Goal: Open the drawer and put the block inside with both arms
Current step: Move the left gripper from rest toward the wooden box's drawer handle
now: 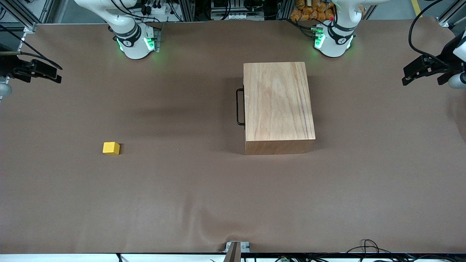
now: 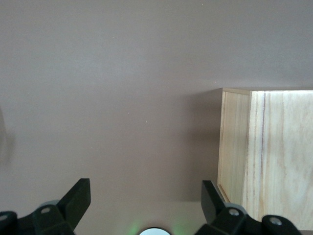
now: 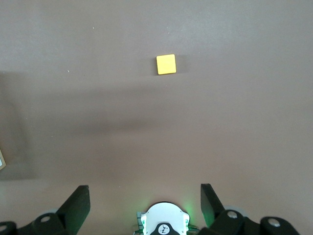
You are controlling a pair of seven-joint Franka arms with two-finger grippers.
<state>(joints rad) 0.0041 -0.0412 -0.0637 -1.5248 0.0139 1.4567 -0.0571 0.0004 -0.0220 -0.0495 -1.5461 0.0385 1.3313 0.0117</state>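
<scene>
The light-wood box [image 1: 278,105] stands near the table's middle, toward the left arm's end. Its drawer is shut; only the thin black loop handle [image 1: 239,107] shows, facing the right arm's end. The yellow block [image 1: 111,148] lies on the table toward the right arm's end, nearer the front camera than the box's handle. It also shows in the right wrist view [image 3: 166,64]. My left gripper [image 1: 409,75] hangs open and empty in the air at the left arm's end; its wrist view [image 2: 145,188] shows the box [image 2: 264,156] beside it. My right gripper [image 1: 56,74] hangs open and empty at the right arm's end [image 3: 144,193].
A brown cloth [image 1: 182,196] covers the table. The right arm's base [image 1: 136,42] and the left arm's base [image 1: 333,40] stand along the edge farthest from the front camera. A small bracket [image 1: 236,247] and cables [image 1: 367,247] sit at the nearest edge.
</scene>
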